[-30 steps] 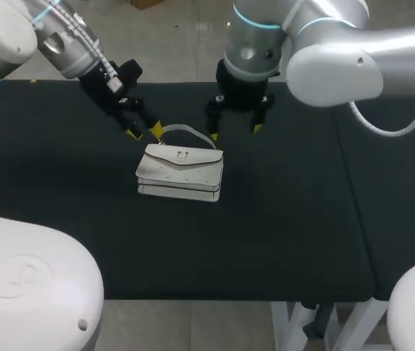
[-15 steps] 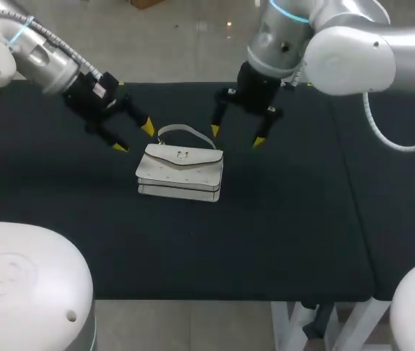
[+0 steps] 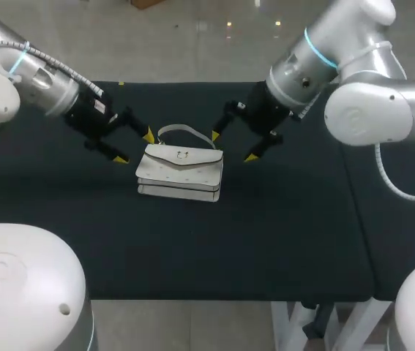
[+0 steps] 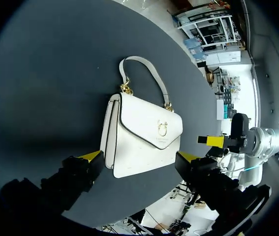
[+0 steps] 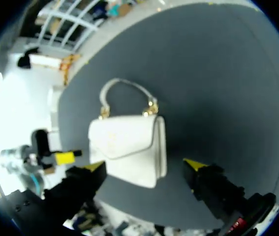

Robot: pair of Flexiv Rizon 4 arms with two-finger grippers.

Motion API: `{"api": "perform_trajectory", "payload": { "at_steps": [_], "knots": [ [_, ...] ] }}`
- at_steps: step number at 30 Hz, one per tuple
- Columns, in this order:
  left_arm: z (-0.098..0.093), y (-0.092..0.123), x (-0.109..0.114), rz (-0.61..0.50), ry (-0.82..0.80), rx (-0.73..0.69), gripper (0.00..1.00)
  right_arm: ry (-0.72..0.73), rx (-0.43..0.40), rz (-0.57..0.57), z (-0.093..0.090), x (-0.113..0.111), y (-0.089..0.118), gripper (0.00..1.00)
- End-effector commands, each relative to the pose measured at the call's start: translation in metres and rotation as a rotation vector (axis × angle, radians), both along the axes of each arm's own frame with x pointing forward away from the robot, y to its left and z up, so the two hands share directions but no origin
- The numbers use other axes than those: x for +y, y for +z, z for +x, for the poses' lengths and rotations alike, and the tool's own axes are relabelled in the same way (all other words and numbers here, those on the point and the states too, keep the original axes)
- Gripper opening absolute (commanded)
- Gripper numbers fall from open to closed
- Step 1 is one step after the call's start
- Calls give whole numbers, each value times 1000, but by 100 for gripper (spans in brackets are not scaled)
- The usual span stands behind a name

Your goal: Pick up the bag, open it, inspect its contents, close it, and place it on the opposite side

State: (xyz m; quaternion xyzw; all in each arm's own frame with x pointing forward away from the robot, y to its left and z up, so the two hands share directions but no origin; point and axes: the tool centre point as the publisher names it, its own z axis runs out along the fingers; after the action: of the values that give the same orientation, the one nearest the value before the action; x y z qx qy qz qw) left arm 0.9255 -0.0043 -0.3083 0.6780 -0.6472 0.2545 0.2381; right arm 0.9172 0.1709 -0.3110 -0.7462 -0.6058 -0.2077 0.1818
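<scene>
A white flap handbag [image 3: 180, 172] with a gold clasp lies flat on the black table [image 3: 288, 219], its curved handle [image 3: 185, 131] towards the far edge. My left gripper [image 3: 135, 147] hovers open just left of the bag's far corner, touching nothing. My right gripper [image 3: 233, 146] hovers open just right of the bag's far corner, also with nothing in it. In the left wrist view the bag [image 4: 146, 135] lies ahead of the open left gripper [image 4: 138, 157]. In the right wrist view the bag [image 5: 127, 147] lies ahead of the open right gripper [image 5: 145, 165].
The black tabletop stretches bare to either side of the bag and in front of it. A yellow fingertip [image 4: 210, 141] of the right arm shows beyond the bag in the left wrist view; one of the left arm's fingertips [image 5: 64, 158] shows in the right wrist view.
The left gripper has drawn back from the handle to the bag's left. The right gripper has come down near the bag's far right corner and turned. The bag has not moved.
</scene>
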Motion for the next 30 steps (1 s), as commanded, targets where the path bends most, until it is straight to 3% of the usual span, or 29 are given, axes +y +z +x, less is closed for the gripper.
{"api": "perform_trajectory", "payload": {
  "at_steps": [1,5,9,13,21,24,27,30],
  "knots": [
    [-3,1,0,3,9,-8,100,-6,-12,13,-3,-1,-2,100],
    [-3,1,0,3,9,-8,100,-6,-12,13,-3,-1,-2,100],
    [10,-10,5,-109,-69,33,100,-1,56,78,7,2,-18,100],
    [18,-16,11,-201,-103,63,100,1,60,161,13,0,-25,100],
    [32,-25,5,-270,-144,80,100,-11,97,247,24,7,-38,100],
    [34,-27,-1,-289,-154,92,87,-16,109,277,25,10,-41,100],
    [35,-29,-6,-302,-167,100,65,-20,123,300,25,12,-44,100],
    [35,-32,-9,-306,-173,106,65,-16,128,329,24,15,-46,100]
  ]
}}
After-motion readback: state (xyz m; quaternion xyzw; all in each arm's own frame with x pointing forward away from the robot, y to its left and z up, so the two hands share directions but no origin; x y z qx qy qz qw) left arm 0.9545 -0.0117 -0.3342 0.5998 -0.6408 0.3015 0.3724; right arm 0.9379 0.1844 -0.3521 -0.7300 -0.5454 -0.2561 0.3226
